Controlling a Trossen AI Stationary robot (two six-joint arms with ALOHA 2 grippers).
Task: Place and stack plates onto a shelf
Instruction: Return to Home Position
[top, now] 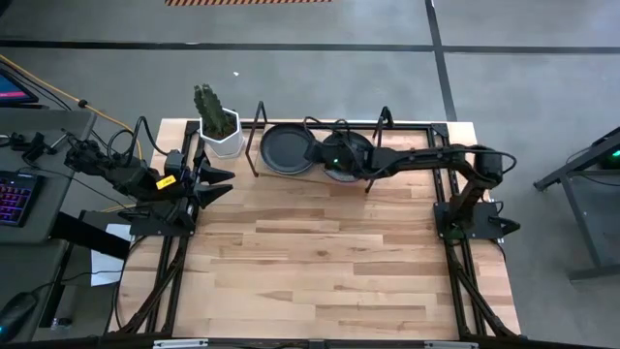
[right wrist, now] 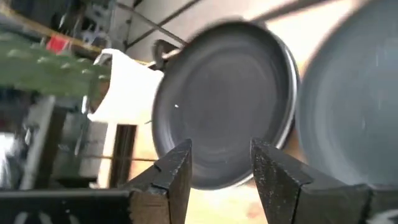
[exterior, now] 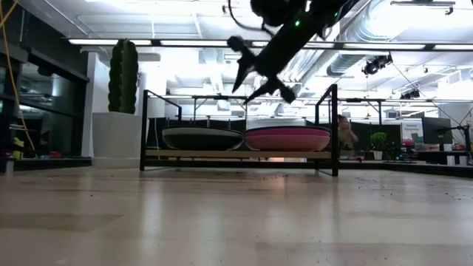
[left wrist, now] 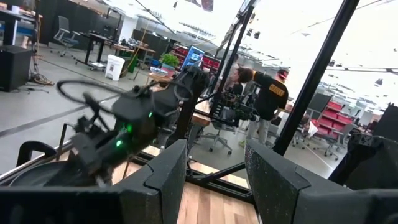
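The left gripper (top: 221,184) hangs over the wooden tabletop (top: 320,262) at about 9 o'clock, pointing toward the middle. Its jaws are partly open and hold nothing (the left wrist view shows only air between the two dark fingers).

Just beyond it, at roughly 11 o'clock, a cactus (top: 206,100) stands upright in a white pot (top: 221,136), just beside the shelf's left end.

The shelf (exterior: 236,154) lies along the far edge at 12 o'clock, its light board set in a black wire frame with upright ends. Two stacks of plates sit side by side on it.

The left stack (top: 288,150) is nearest the pot. Its dark top plate (right wrist: 224,106) lies flat and uncovered, filling much of the right wrist view. From the side this stack looks dark, and I cannot tell the colours of the plates beneath.

The right stack (exterior: 287,138) shows magenta with a paler pink rim in the low view. From above, its top looks dark, though most of it is hidden by the arm.

The right gripper (exterior: 260,89) hovers above the right stack, clear of the plates. Its jaws are parted and empty. Its arm reaches in from a base at 3 o'clock.

Beyond the table, a person (left wrist: 268,99) in a dark shirt stands in the room (seen in the left wrist view only).
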